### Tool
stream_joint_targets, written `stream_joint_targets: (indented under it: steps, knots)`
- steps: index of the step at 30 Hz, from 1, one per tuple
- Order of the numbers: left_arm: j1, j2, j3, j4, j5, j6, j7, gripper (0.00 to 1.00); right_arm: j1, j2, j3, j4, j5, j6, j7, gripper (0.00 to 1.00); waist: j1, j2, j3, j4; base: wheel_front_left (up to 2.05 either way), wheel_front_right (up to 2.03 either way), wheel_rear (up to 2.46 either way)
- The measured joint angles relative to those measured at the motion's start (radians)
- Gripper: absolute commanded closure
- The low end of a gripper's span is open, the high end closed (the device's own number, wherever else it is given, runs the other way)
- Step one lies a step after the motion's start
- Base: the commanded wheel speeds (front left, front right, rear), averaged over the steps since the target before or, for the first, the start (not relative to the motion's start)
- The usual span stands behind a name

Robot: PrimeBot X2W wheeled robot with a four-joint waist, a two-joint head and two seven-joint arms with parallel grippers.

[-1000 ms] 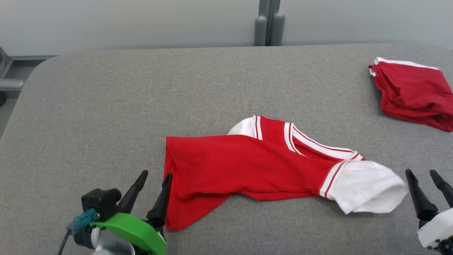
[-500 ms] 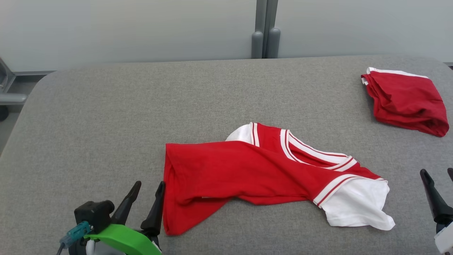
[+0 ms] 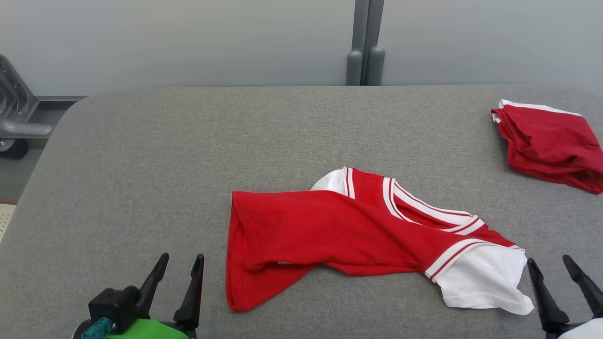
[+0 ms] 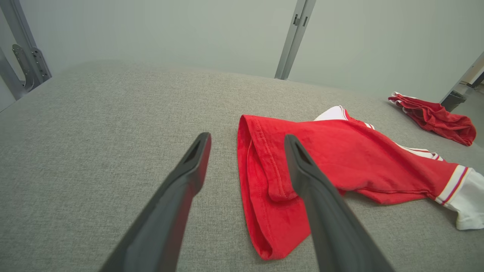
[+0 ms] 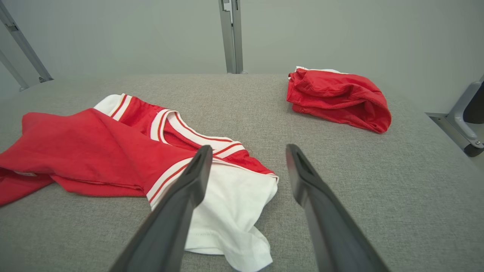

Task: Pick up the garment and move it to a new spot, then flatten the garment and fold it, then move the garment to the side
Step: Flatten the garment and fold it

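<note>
The garment (image 3: 330,230) is a red shirt with white sleeves and striped trim. It lies crumpled and partly doubled over on the middle of the grey table (image 3: 141,165). My left gripper (image 3: 182,258) is open just left of the shirt's hem, with nothing between its fingers. In the left wrist view the left gripper (image 4: 246,138) has the hem edge of the garment (image 4: 340,158) beyond it. My right gripper (image 3: 549,260) is open just right of the white sleeve. The right wrist view has the right gripper (image 5: 248,148) above that sleeve of the garment (image 5: 94,151), not touching it.
A second red garment (image 3: 549,139) lies bundled at the table's far right, also seen as the red bundle (image 5: 340,98). A grey post (image 3: 365,61) stands behind the table's far edge. Metal framework (image 3: 14,117) sits off the left corner.
Both grippers have drawn back toward the near edge. The white sleeve has sunk flat onto the table. The head view itself has shifted.
</note>
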Motion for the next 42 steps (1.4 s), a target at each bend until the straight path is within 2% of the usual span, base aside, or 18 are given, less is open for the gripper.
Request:
stream_joint_targets:
  steps: [5, 10, 14, 23, 42]
  knots:
    - [0.018, -0.001, 0.040, 0.000, 0.028, 0.000, -0.018, 0.00, 0.000, 0.061, 0.020, 0.007, -0.048, 0.000, -0.004, 0.00, 0.0000, 0.0000, 0.004, 0.021, 0.00, 0.00, 0.00]
    - [0.012, -0.009, 0.023, -0.004, 0.042, -0.001, -0.020, 0.00, -0.061, 0.092, 0.053, 0.036, -0.100, 0.000, -0.004, 0.00, 0.0000, 0.0000, 0.014, 0.033, 0.00, 0.00, 0.00]
    - [-0.020, -0.024, 0.000, 0.007, 0.054, -0.020, -0.021, 0.00, -0.108, 0.105, 0.045, 0.058, -0.132, 0.000, -0.007, 0.00, 0.0000, 0.0000, 0.016, 0.046, 0.00, 0.00, 0.00]
    - [-0.037, -0.044, 0.025, 0.070, 0.056, -0.038, -0.026, 0.00, -0.163, 0.157, 0.035, 0.108, -0.174, 0.000, -0.009, 0.00, 0.0000, 0.0000, 0.005, 0.049, 0.00, 0.00, 0.00]
    - [-0.041, -0.095, 0.071, 0.100, 0.096, -0.081, -0.029, 0.00, -0.188, 0.199, 0.034, 0.144, -0.221, 0.000, -0.012, 0.00, 0.0000, 0.0000, -0.006, 0.034, 0.00, 0.00, 0.00]
